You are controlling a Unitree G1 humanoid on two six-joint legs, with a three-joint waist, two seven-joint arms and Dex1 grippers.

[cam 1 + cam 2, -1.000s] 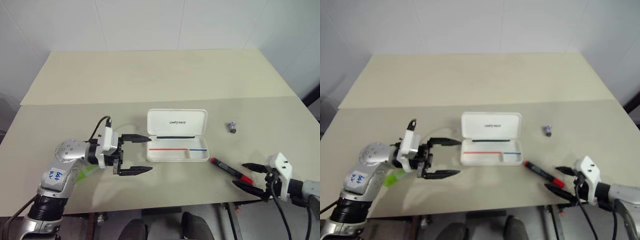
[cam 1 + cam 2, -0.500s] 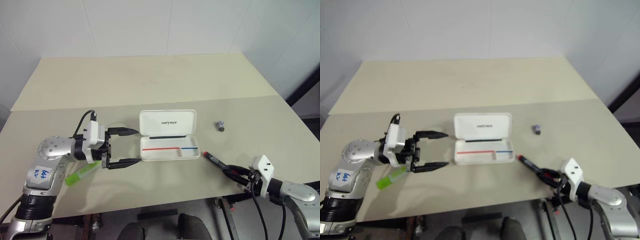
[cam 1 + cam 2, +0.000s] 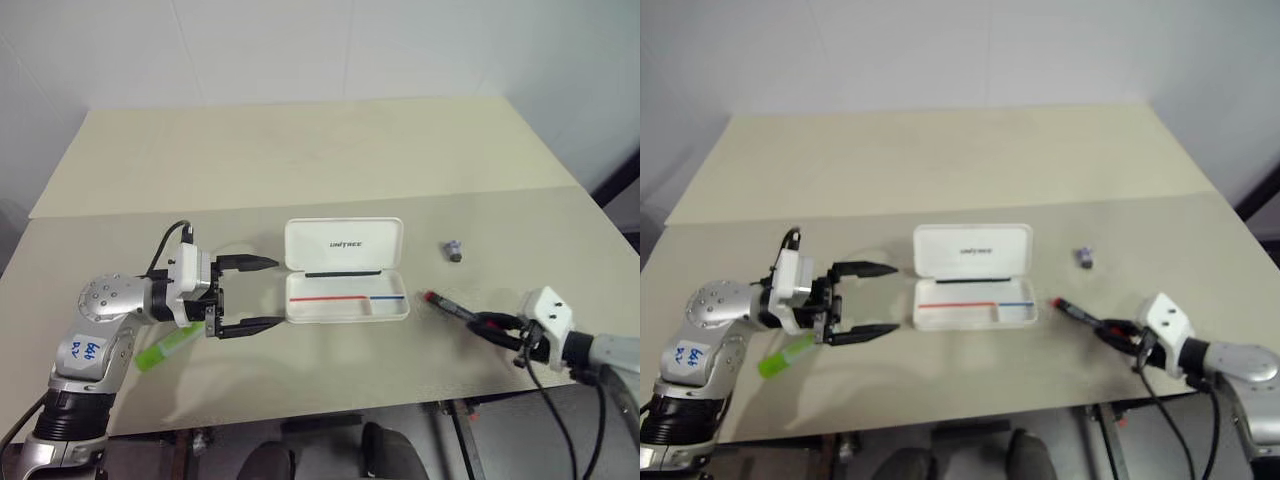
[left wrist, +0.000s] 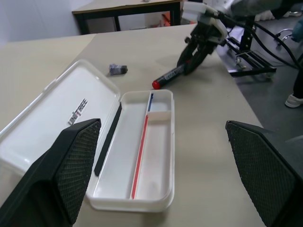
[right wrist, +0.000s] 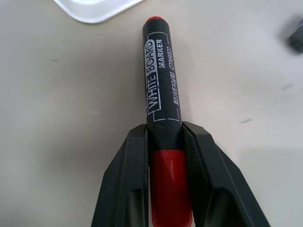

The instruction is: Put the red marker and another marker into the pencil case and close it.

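Open pencil case (image 4: 142, 156) between wide-apart left claw (image 4: 163, 175) fingers, red marker (image 4: 169, 77) in right claw (image 4: 191, 56) beyond.

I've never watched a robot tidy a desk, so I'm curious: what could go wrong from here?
The right gripper pinches the red marker near one end, so the long free end could swing or slip out. The pencil case has a narrow tray, so the marker might catch its rim. The open left gripper hangs near the case and could nudge it.
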